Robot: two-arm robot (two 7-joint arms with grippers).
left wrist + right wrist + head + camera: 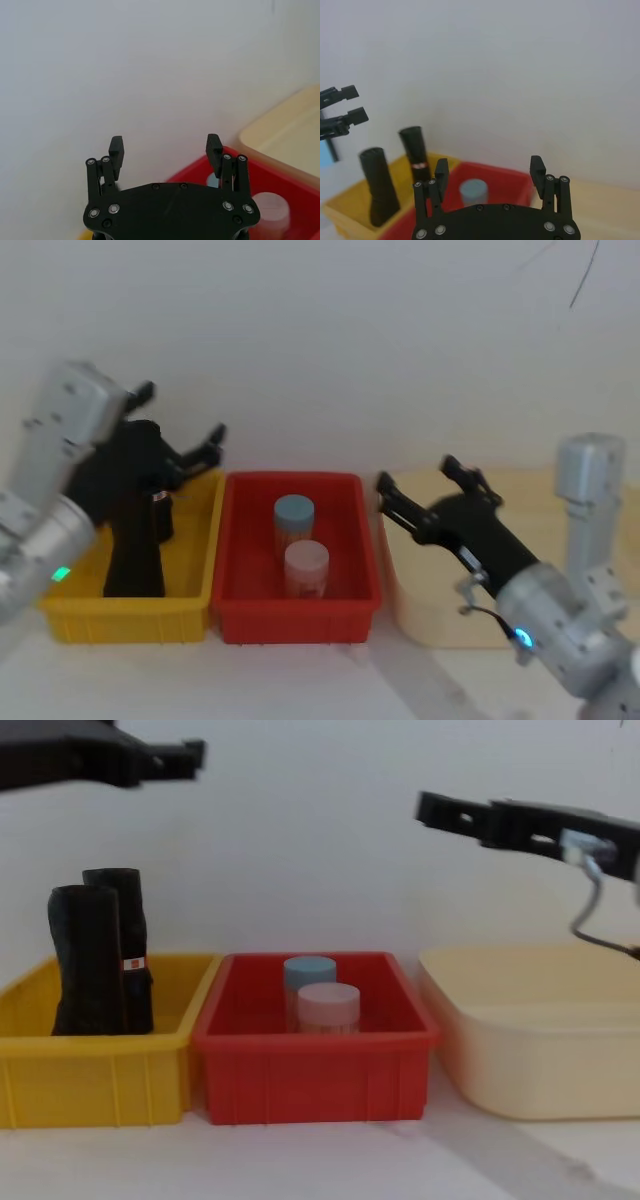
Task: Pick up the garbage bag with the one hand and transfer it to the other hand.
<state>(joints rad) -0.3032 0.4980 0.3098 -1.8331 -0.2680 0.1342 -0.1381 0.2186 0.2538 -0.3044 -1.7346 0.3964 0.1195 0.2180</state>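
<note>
– Where's the bag?
– Standing upright in the yellow bin, below the left gripper, which is spread wide and empty.
– And the right gripper?
– Also spread and empty, well apart, above the cream tub.

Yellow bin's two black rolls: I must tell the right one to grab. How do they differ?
The garbage bag is thicker and widens toward its base; the slimmer roll is narrow. The garbage bag is plain black; the slimmer roll bears a small red-and-white label. The garbage bag stands nearer the robot, the slimmer roll behind it. Both stand upright in the yellow bin.
</note>
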